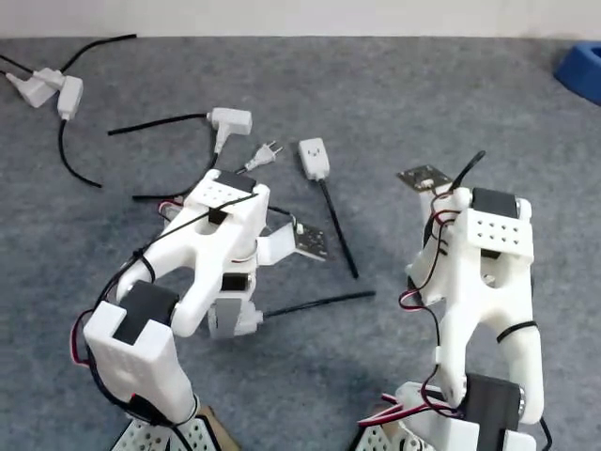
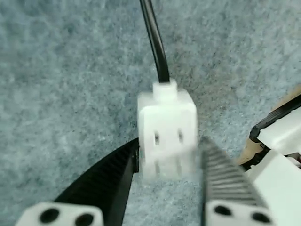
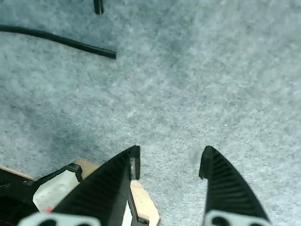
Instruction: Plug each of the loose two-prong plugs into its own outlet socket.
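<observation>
Where the arms stand, high view: grey carpet; blue object at 1 o'clock; left arm bent low at 8 o'clock.
Loose plug: 11 o'clock of centre, long axis 2-to-8, near free socket.
Free socket: long axis 12-to-6, cord leaving toward 5.
Count: four white blocks lying free, one loose plug.
Left wrist view, socket: between left gripper's opening fingers, two slots facing camera, black cable leading away.
Right wrist view, right gripper: fingers apart above carpet; cable end beyond.

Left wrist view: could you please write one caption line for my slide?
Left tool lets go of a white outlet socket, its black cord leading away over grey carpet.
</observation>
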`<state>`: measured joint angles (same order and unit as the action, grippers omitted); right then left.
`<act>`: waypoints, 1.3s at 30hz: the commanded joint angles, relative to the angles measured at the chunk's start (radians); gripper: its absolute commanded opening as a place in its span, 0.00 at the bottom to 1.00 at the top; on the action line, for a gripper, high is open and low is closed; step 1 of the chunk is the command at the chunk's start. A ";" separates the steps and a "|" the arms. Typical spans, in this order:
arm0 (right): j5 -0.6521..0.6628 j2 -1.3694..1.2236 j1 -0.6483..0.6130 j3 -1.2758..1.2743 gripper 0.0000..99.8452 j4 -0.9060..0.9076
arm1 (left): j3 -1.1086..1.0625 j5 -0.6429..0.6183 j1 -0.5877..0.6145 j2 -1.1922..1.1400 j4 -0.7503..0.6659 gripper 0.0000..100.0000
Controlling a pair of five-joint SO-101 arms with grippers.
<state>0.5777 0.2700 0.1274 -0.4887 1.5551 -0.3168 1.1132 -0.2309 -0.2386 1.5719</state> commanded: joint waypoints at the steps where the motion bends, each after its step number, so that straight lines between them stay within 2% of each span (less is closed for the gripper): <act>1: 0.008 0.042 -0.007 0.048 0.21 0.008 | 0.025 0.012 0.015 0.047 0.003 0.33; 6: 0.008 0.045 -0.007 0.048 0.21 0.008 | 0.035 0.048 0.041 0.054 -0.003 0.33; 10: 0.008 0.045 -0.007 0.045 0.21 0.008 | 0.188 0.025 0.176 0.047 -0.018 0.33; 13: 0.008 0.050 -0.007 0.042 0.21 0.010 | 0.341 -0.049 0.326 0.045 -0.020 0.33; 18: -0.091 0.050 -0.038 0.050 0.21 0.007 | 0.483 -0.299 0.509 0.044 -0.110 0.33; 21: -0.155 0.050 -0.119 0.047 0.21 0.007 | 0.430 -0.377 0.527 0.044 -0.146 0.33; 24: -0.292 0.050 -0.183 0.050 0.21 -0.012 | 0.343 -0.400 0.519 0.045 -0.218 0.33; 28: -0.427 0.050 -0.191 0.041 0.21 -0.108 | 0.272 -0.404 0.487 0.045 -0.298 0.33; 32: -0.399 0.050 -0.191 0.018 0.21 -0.125 | 0.246 -0.404 0.484 0.044 -0.368 0.33; 39: -0.359 0.050 -0.223 -0.064 0.21 -0.131 | 0.101 -0.405 0.492 0.044 -0.657 0.33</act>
<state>0.2048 0.2700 -0.0721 -0.5393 1.4246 -0.1695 0.7158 0.2708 -0.2386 1.0564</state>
